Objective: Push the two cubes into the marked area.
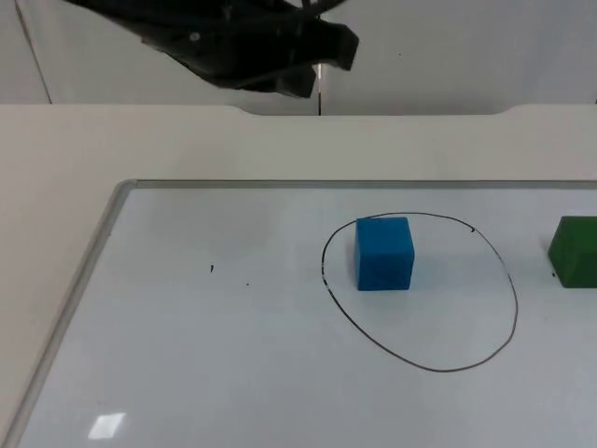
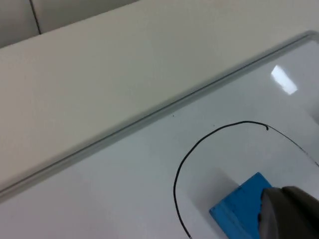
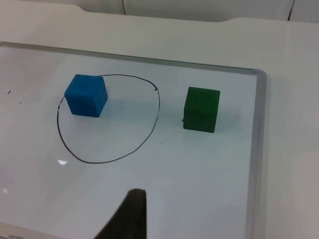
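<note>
The blue cube is being kept inside the marked area while the green cube is being left just outside its right edge, and an off-centre push is being judged liable to swing it wide or into the blue one; the left gripper is together, and whether the right one is apart or together cannot be told.

Blue cube inside drawn ring (green cube outside).

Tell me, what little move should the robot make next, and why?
Probably the right claw should come down beside the green cube on its far side from the drawn ring and nudge it toward the ring. The blue cube already sits inside; the green one stands just outside, untouched.
</note>
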Controlling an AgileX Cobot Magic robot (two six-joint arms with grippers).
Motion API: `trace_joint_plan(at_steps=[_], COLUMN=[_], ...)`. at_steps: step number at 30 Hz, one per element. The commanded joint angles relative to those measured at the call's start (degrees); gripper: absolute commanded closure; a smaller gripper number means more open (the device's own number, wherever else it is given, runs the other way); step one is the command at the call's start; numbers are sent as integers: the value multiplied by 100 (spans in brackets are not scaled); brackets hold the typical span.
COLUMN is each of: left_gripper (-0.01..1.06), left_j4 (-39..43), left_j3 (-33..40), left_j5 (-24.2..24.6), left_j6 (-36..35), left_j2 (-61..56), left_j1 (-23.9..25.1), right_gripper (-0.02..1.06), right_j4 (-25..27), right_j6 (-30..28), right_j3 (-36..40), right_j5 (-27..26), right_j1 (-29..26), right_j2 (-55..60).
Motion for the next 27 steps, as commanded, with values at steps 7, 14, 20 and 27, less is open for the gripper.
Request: trace_joint_plan(at_steps=[7, 14, 20, 27], left_gripper=[105, 105, 105, 105], left_j4=[1694, 1852, 2273, 2272], left_j3=[247, 434, 504, 734], left_j5=[322, 460, 484, 524], left_j6=[-1361, -1479, -1930, -2031], left_j2=[-578, -825, -1139, -1803], left_j1=[14, 14, 14, 14], right_gripper=[-1, -1, -1, -1], right_j4=[2, 2, 2, 2], right_j6=[0, 0, 0, 0], right_j3=[2, 2, 2, 2], right_j5=[-31, -31, -31, -31], right_j1=[-32, -32, -32, -32], right_j2=[0, 0, 0, 0])
